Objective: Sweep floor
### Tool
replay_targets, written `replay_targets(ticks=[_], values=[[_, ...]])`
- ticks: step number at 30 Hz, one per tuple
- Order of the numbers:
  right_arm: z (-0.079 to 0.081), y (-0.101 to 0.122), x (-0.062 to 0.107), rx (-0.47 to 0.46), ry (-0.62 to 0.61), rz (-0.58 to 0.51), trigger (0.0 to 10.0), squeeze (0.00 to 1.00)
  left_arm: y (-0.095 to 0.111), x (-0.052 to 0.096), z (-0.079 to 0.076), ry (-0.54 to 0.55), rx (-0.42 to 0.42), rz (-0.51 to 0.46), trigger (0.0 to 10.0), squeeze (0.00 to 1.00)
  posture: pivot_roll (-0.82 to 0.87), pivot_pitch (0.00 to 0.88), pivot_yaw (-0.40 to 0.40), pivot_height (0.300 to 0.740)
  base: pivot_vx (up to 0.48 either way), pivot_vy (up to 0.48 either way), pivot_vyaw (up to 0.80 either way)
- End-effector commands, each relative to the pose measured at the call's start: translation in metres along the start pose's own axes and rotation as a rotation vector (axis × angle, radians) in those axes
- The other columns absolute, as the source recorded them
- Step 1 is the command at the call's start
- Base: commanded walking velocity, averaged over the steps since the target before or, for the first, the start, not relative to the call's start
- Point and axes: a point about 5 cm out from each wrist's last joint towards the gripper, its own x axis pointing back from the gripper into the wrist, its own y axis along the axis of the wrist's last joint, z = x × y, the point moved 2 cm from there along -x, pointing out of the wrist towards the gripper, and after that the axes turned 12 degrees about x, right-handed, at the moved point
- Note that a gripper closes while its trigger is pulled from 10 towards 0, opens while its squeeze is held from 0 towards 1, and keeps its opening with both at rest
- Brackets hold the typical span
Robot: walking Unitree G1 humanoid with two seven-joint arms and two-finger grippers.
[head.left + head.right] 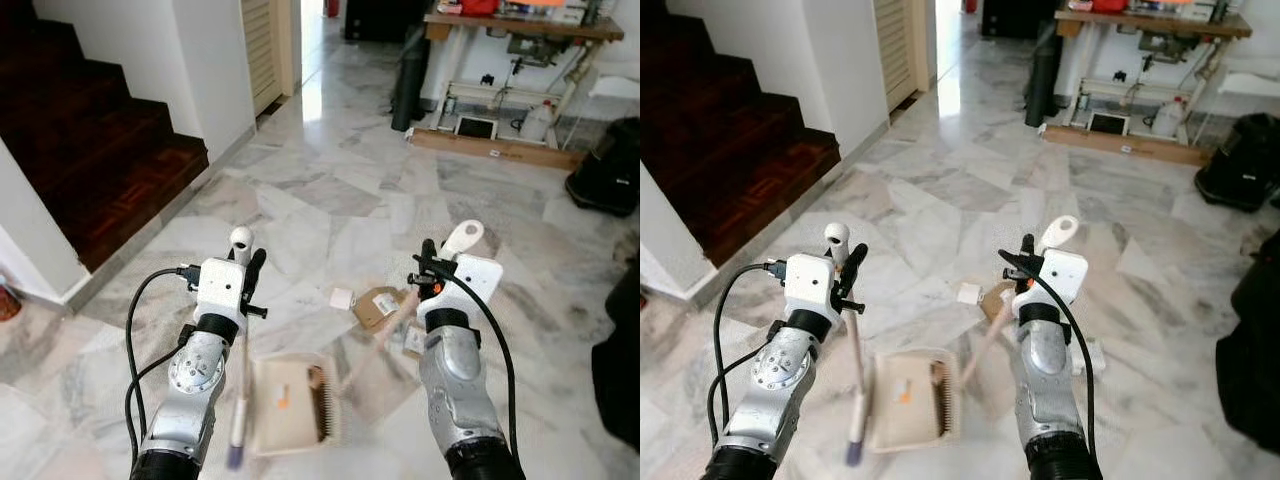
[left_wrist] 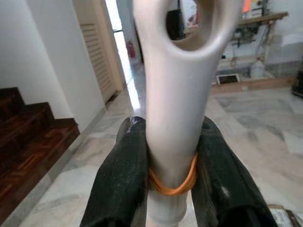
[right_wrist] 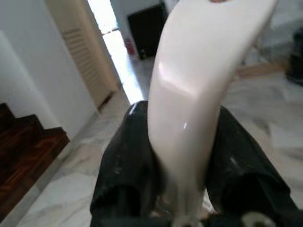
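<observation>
My left gripper (image 1: 248, 262) is shut on the white handle (image 2: 176, 109) of a long pole with a purple lower end (image 1: 236, 455). Beside that pole a cream dustpan (image 1: 285, 405) lies on the marble floor, a dark toothed strip along its right edge. My right gripper (image 1: 436, 264) is shut on the cream broom handle (image 3: 189, 90), whose blurred stick (image 1: 985, 340) slants down toward the dustpan. Just beyond the dustpan lie a small white box (image 1: 342, 298), a flat cardboard box (image 1: 377, 306) and a pale packet (image 1: 413, 341).
Dark wooden stairs (image 1: 95, 150) and a white wall stand to the left. A workbench (image 1: 520, 40) with a plank under it stands at the back right. Black bags (image 1: 608, 170) sit along the right edge. Open marble floor stretches ahead.
</observation>
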Motion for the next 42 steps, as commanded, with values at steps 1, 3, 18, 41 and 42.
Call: replay_targets(ticks=[1,3,18,41,42], values=[[0.0055,0.0125,-0.0047,-0.008,0.015,-0.05,10.0,0.0,0.0138,-0.0045,-0.0011,-0.008,-0.002,-0.058,10.0,0.0,0.12,0.0,0.012,0.74,0.0,0.281,0.0],[0.0057,0.0125,-0.0049,-0.003,0.017,-0.049,10.0,0.0,0.0139,-0.0046,-0.001,-0.009,-0.002,-0.058,10.0,0.0,0.12,0.0,0.011,0.74,0.0,0.281,0.0],[0.0065,0.0122,-0.005,0.005,0.023,-0.044,10.0,0.0,0.0136,-0.0037,-0.0003,-0.003,-0.002,-0.054,10.0,0.0,0.12,0.0,0.011,0.74,0.0,0.282,0.0],[0.0092,0.0117,-0.0048,-0.004,0.032,-0.041,10.0,0.0,0.0141,-0.0036,0.0004,-0.003,-0.004,-0.052,10.0,0.0,0.13,0.0,0.013,0.74,0.0,0.283,0.0],[0.0095,0.0115,-0.0045,-0.002,0.033,-0.041,10.0,0.0,0.014,-0.0035,0.0004,-0.004,-0.004,-0.052,10.0,0.0,0.13,0.0,0.014,0.74,0.0,0.285,0.44]])
